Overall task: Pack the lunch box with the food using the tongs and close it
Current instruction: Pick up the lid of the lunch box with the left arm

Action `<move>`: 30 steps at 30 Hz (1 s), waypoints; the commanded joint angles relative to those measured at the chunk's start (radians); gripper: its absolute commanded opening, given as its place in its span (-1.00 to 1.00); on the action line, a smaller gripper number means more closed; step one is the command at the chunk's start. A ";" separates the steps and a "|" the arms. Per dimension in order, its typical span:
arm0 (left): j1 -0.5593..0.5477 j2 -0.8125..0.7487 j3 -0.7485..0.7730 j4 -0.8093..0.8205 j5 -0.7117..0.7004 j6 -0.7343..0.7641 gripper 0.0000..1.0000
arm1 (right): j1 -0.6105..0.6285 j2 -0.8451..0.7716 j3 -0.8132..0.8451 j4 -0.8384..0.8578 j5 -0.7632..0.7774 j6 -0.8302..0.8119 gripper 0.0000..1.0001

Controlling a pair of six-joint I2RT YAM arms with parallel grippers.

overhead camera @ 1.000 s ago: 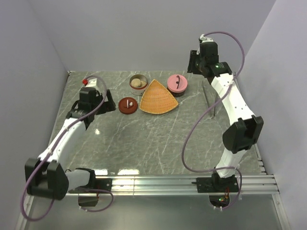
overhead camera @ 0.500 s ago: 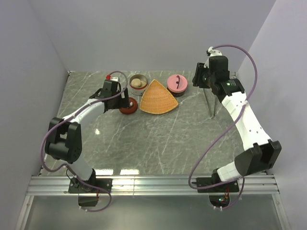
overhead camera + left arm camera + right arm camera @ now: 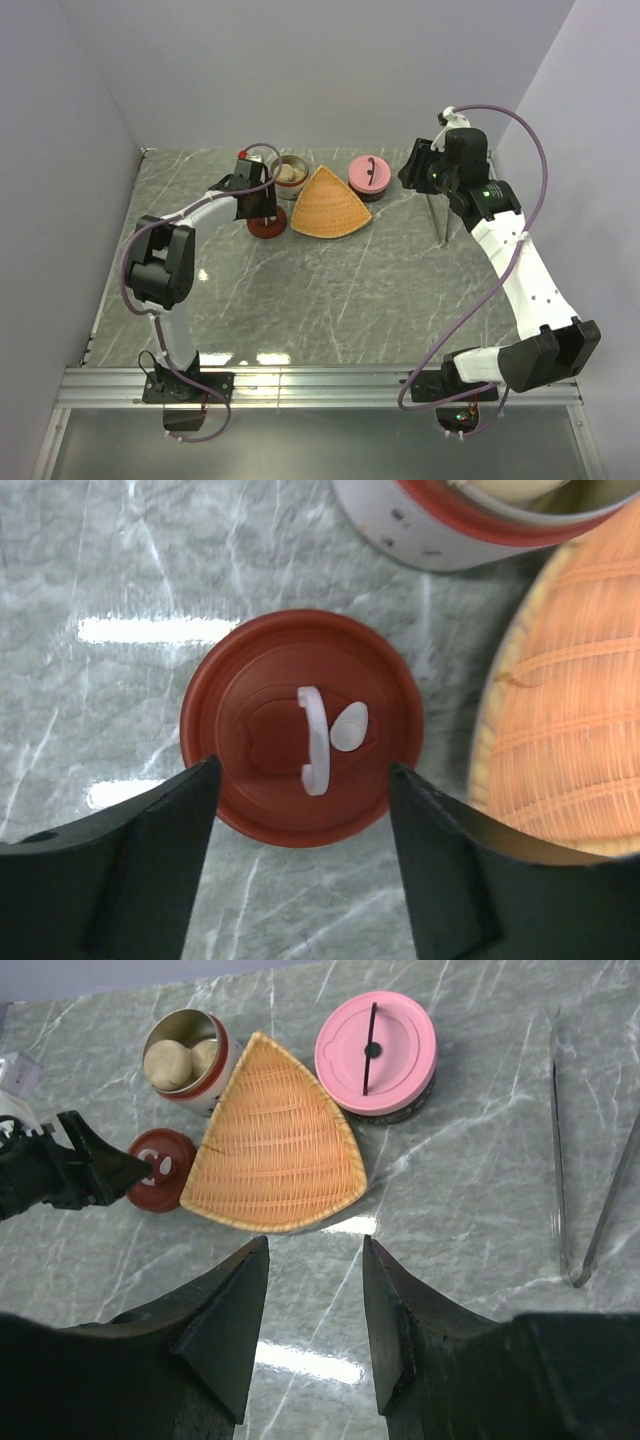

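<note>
The round lunch box (image 3: 290, 172) with a red rim stands open at the back and holds pale beige lumps of food (image 3: 170, 1063). Its red lid (image 3: 240, 700), with a white handle, lies on the table just in front of it. My left gripper (image 3: 302, 770) hovers over that lid. It is open, and its fingertips overlap the lid's near rim on both sides. The silver tongs (image 3: 558, 1160) lie on the table at the far right. My right gripper (image 3: 315, 1245) hangs open above the bare marble, left of the tongs, with nothing between its fingers.
An orange woven fan-shaped tray (image 3: 330, 203) lies between the red lid and a pink-lidded round container (image 3: 370, 174). Grey walls close in the table at the back and on both sides. The tray's edge (image 3: 570, 700) lies close to my left gripper's right finger.
My left arm has swung from the table's left side over to the red lid, and its jaws have narrowed. The right arm has shifted slightly right and lower, near the tongs.
</note>
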 commanded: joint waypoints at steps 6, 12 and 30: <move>-0.010 0.027 0.043 -0.015 -0.055 0.016 0.13 | -0.007 -0.040 -0.016 0.053 -0.021 0.028 -0.01; -0.012 0.064 0.052 -0.016 -0.043 0.023 -0.03 | -0.005 -0.031 -0.002 0.045 -0.033 0.019 -0.02; -0.013 0.100 0.084 -0.050 -0.064 0.066 -0.99 | -0.005 -0.022 -0.009 0.047 -0.056 0.000 -0.03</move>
